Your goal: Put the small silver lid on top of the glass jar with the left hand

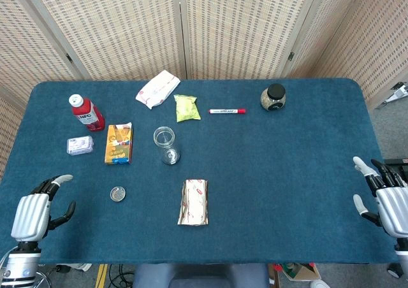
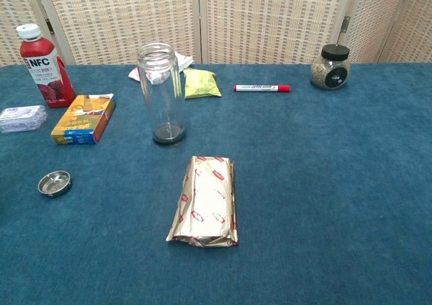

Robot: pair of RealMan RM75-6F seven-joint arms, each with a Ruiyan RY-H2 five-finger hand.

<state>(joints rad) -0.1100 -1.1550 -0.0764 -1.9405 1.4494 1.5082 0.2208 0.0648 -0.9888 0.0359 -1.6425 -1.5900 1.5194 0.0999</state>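
Note:
The small silver lid [image 1: 118, 194] [image 2: 54, 183] lies flat on the blue table, left of centre near the front. An empty clear glass jar [image 1: 165, 144] [image 2: 162, 92] stands upright and uncovered, further back and to the right of the lid. My left hand [image 1: 37, 209] hovers at the table's front left corner, fingers spread, holding nothing, well left of the lid. At the front right edge my right hand [image 1: 384, 197] is also open and empty. Neither hand shows in the chest view.
A gold foil packet [image 1: 194, 202] lies right of the lid. An orange box [image 1: 119, 143], small clear case [image 1: 80, 146] and red juice bottle [image 1: 87, 113] stand behind the lid. Far back: white pouch [image 1: 157, 88], green packet [image 1: 185, 108], red marker [image 1: 227, 111], dark-lidded jar [image 1: 273, 97].

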